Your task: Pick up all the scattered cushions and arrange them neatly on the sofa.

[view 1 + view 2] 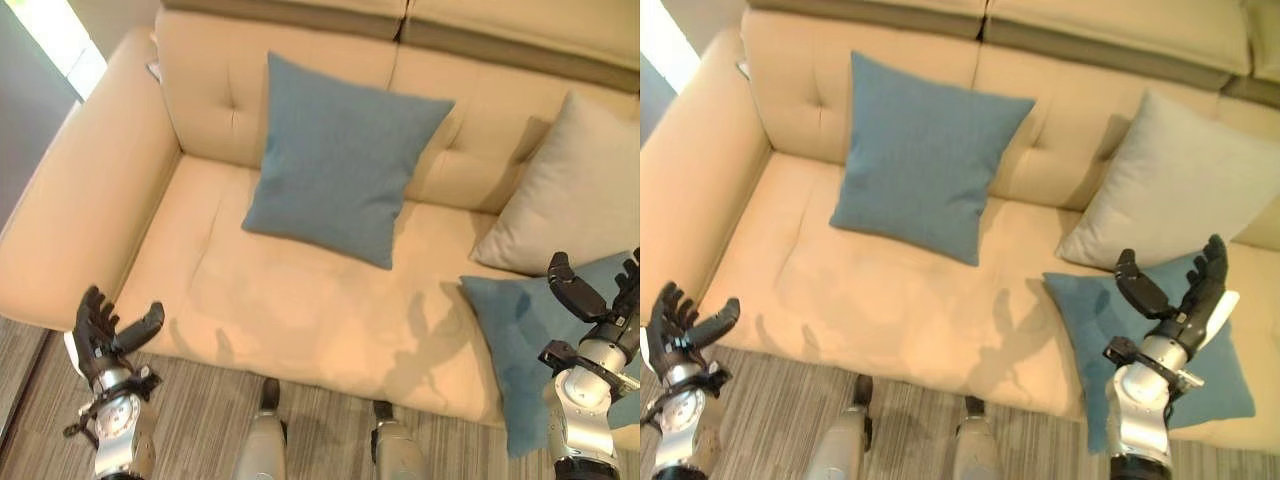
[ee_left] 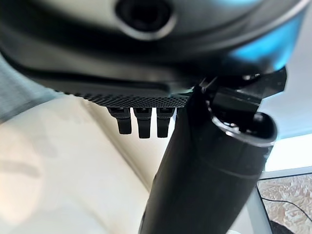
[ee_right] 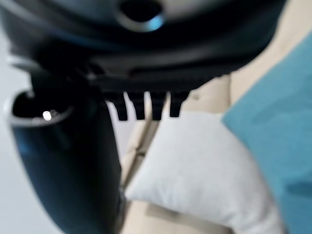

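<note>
A blue cushion [image 1: 340, 155] leans upright against the backrest of the cream sofa [image 1: 300, 310], near its middle. A light grey cushion [image 1: 575, 190] leans against the backrest at the right. A second blue cushion [image 1: 1100, 320] lies flat on the seat at the right front, below the grey one. My right hand [image 1: 1175, 290] hovers open above that flat cushion, holding nothing. My left hand [image 1: 105, 335] is open at the sofa's front left corner, also holding nothing.
The sofa's left armrest [image 1: 80, 190] rises beside my left hand. Striped grey floor [image 1: 200, 420] runs along the sofa's front edge. The seat's left and middle parts are bare.
</note>
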